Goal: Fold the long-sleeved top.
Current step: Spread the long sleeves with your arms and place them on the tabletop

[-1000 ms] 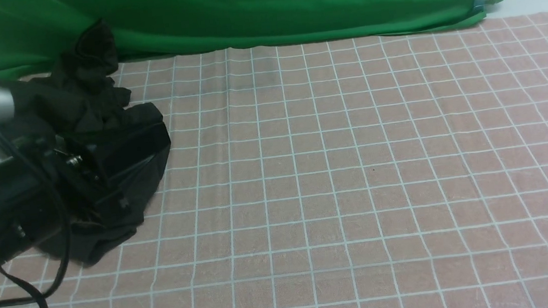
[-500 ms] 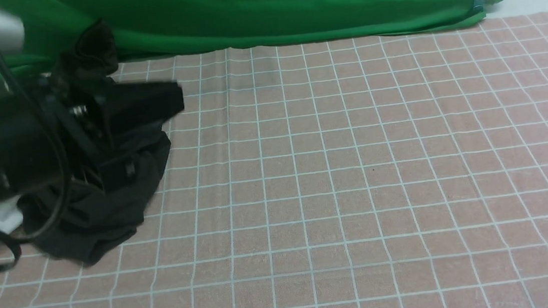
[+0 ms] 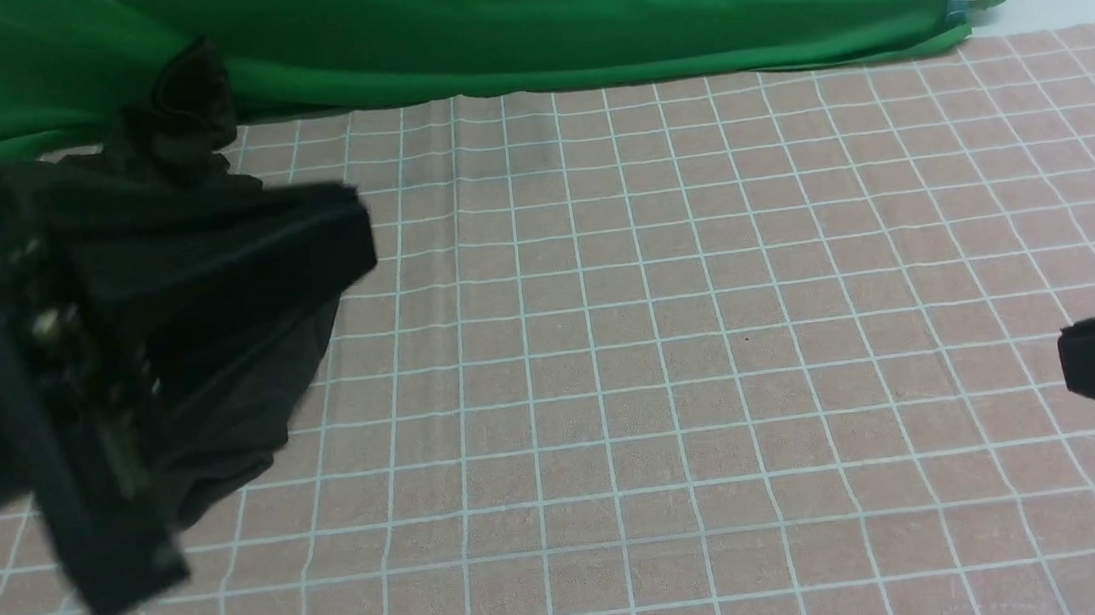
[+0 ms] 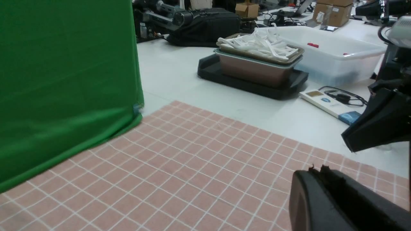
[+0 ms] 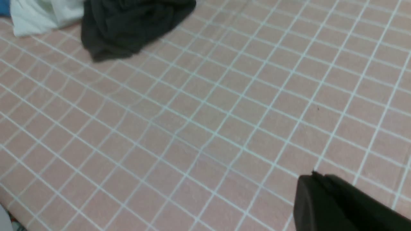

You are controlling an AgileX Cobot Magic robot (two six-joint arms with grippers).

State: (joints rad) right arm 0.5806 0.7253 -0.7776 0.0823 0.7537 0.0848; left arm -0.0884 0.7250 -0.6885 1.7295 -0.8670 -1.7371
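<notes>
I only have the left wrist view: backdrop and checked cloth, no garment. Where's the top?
Observer: The long-sleeved top lies crumpled on the robot's left, near the green backdrop.
Operator: Anything beside it?
Observer: A white cloth lies right beside it, shown by the right wrist view.
Operator: Right hand near it?
Observer: No, the right hand is over the checked cloth on the right, well apart.

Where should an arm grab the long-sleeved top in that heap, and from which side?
Probably the thin lobe of the long-sleeved top nearest the robot, where it thins out and lies flat on the checked tablecloth. Come in low from the open middle of the table: the heap bunches up toward the green backdrop, and the white cloth lies against its other side.
</notes>
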